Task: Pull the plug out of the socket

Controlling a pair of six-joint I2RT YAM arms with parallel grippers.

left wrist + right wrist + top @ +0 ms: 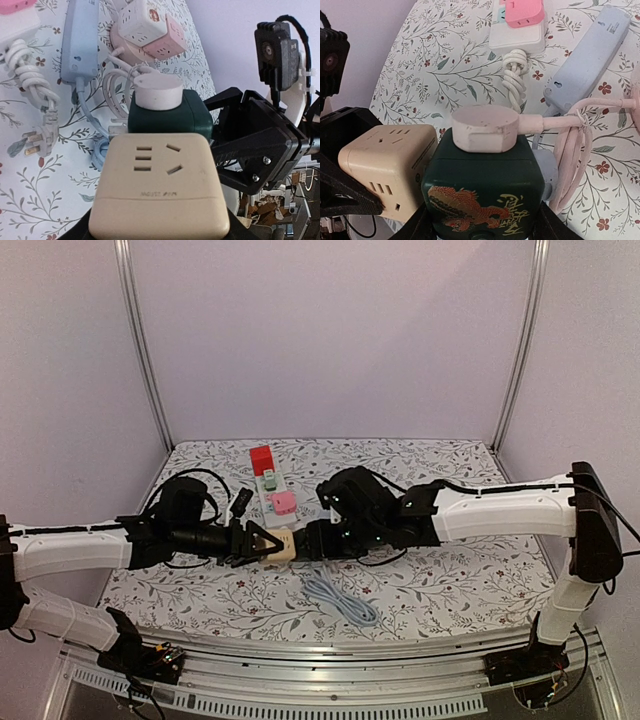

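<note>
Currently left gripper clamps beige plastic cube socket; right gripper clamps dark green dragon-printed cube adapter, touching it, above floral table. Judged separation axis: claw to claw, left-right.

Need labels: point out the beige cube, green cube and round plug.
beige cube (pixel 157 170): left wrist view, socket face.
green cube (pixel 480 205): right wrist view, dragon face.
round plug (pixel 485 122): right wrist view, top.

You have pale lilac walls on three sides, slim aluminium posts in the back corners, a white tablecloth printed with leafy sprigs, and an aluminium rail along the near edge. The light is soft and even.
</note>
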